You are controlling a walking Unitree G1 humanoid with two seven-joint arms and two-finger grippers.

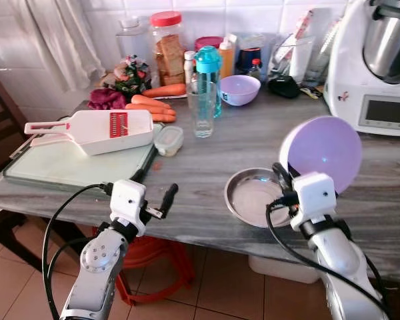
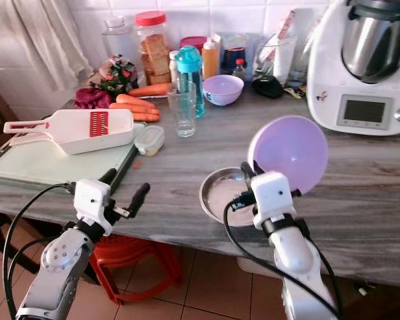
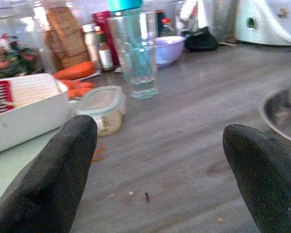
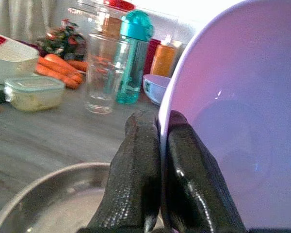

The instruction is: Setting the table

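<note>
My right gripper (image 1: 282, 175) is shut on the rim of a lilac bowl (image 1: 323, 153), which stands tilted almost upright just above the table. In the right wrist view both fingers (image 4: 140, 160) pinch the bowl's edge (image 4: 223, 97). A shallow steel bowl (image 1: 250, 200) sits on the grey table (image 1: 213, 153) directly below and left of the lilac bowl. My left gripper (image 1: 153, 185) hovers open at the table's front edge with nothing between its fingers (image 3: 53, 179). A clear glass (image 1: 203, 110) and a small lilac bowl (image 1: 239, 89) stand farther back.
A cutting board (image 1: 67, 170) with a white slicer (image 1: 97, 130) fills the left side, with a small lidded tub (image 1: 169, 140) beside it. Carrots (image 1: 153, 103), a teal bottle (image 1: 209, 73) and jars line the back. A white kitchen machine (image 1: 380, 67) stands far right. A red stool (image 1: 153, 260) sits under the table.
</note>
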